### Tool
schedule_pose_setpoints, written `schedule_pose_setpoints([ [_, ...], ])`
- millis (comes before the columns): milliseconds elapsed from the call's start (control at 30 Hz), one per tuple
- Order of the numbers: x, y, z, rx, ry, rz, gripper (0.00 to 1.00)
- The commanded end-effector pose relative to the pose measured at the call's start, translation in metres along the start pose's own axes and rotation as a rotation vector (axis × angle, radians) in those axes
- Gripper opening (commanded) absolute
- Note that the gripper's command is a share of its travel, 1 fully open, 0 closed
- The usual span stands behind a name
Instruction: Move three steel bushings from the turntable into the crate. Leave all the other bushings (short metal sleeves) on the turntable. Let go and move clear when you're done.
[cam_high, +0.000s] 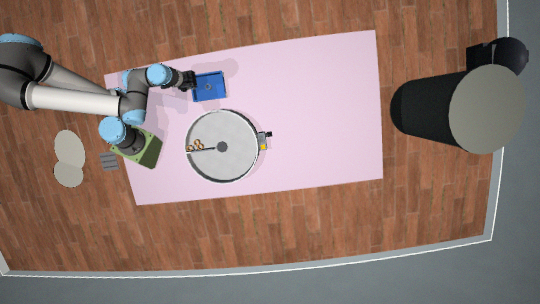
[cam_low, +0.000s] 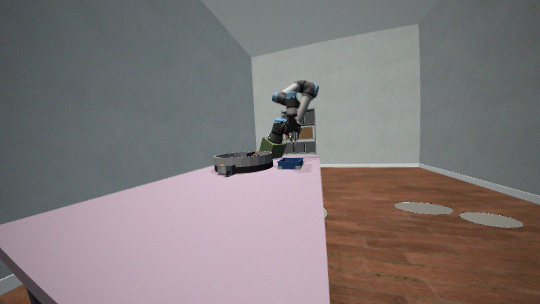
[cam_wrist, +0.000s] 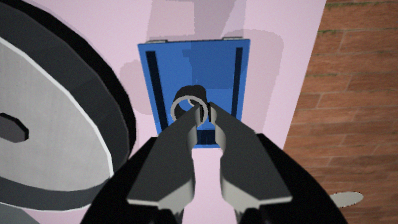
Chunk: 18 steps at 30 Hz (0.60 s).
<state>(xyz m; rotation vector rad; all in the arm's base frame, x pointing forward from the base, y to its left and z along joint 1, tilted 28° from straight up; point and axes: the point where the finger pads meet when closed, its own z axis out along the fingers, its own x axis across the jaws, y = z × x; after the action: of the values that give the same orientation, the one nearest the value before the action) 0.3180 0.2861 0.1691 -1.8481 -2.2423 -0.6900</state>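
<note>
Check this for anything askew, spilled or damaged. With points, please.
Nothing looks spilled or damaged. One mild oddity: over the crate (cam_high: 216, 93) (cam_low: 290, 163) (cam_wrist: 215, 70), the steel bushing (cam_wrist: 173, 111) sits off to one side of the gripper (cam_high: 193, 87) (cam_low: 294, 142) (cam_wrist: 204, 107), apparently pinched by its wall rather than centred between the fingertips.
</note>
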Motion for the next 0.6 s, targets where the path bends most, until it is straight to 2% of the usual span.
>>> schedule_pose_setpoints([
  [0,0.000,0.000,0.001,-0.001,0.000,0.000,0.00],
  [133,0.000,0.000,0.011,-0.001,0.000,0.000,0.00],
  [333,0.000,0.000,0.038,-0.001,0.000,0.000,0.00],
  [400,0.000,0.000,0.038,-0.001,0.000,0.000,0.00],
  [567,0.000,0.000,0.061,-0.001,0.000,0.000,0.00],
])
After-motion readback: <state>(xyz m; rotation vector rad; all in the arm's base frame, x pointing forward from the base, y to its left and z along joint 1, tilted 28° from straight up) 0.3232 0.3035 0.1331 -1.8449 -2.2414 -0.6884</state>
